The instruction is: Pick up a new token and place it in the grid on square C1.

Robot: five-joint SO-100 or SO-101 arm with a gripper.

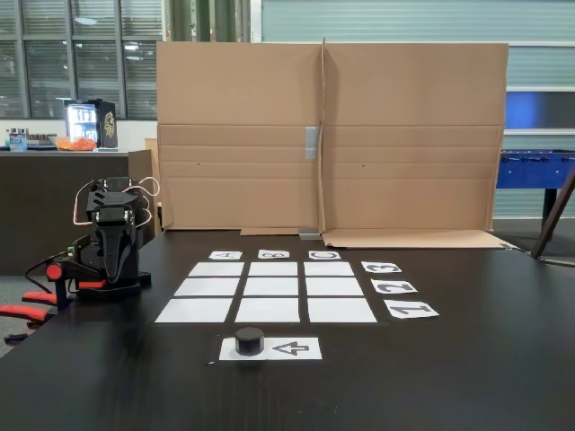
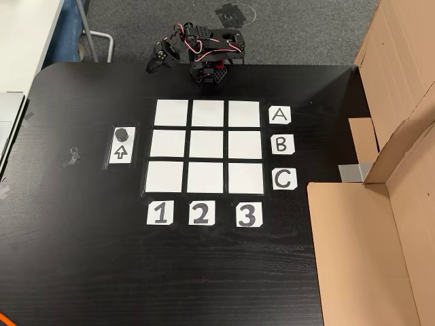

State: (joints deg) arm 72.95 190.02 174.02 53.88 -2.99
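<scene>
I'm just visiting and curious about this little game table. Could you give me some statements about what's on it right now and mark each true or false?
1. The token sits on the arrow sheet, outside the grid. True.
2. Square C1 already holds a token. False: all nine squares are bare.
3. The arm is folded up at the table's edge, away from the token. True.
4. The pincer is carrying the token. False: the token lies on the sheet.
5. The number labels run 1 to 3. True.

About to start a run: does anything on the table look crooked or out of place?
Mostly tidy. The grid is bare and the token sits on its arrow sheet. Only the 3 label sits slightly askew.
</scene>
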